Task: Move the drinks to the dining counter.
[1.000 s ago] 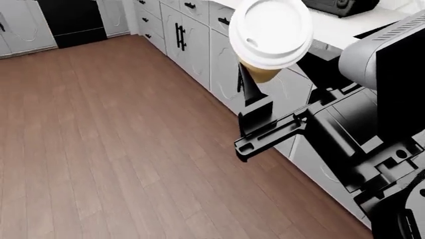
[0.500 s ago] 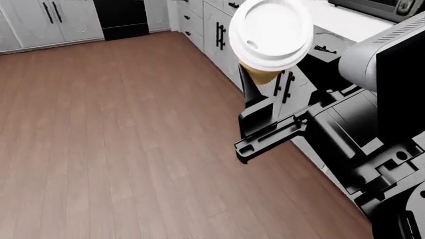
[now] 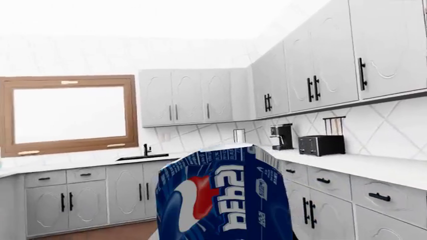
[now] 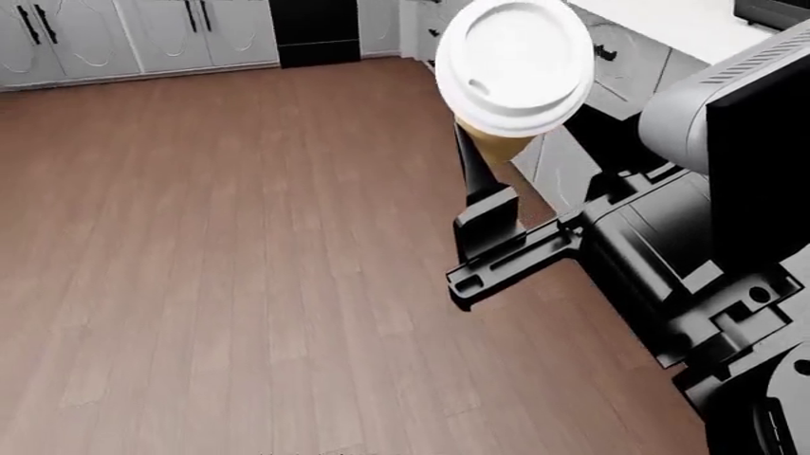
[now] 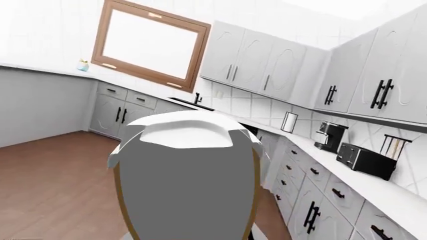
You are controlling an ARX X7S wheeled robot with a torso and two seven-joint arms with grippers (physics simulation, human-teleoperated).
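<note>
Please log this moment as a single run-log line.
right claw: holds coffee cup upright | left claw: soda can close against wrist camera, grip unseen | dining counter: visible at left | below: wood floor

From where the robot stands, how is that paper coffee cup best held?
By the tan wall below the lid, from the side. The coffee cup stands upright in the right gripper, and its white lid flares wider than the body, so a top grab would likely pop it off.

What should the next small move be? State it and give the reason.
Probably keep turning the base while holding both drinks steady. The right gripper holds the coffee cup over bare wood floor, the soda can fills the lower middle of the left wrist view, and the dining counter is in sight at the left of the right wrist view.
</note>
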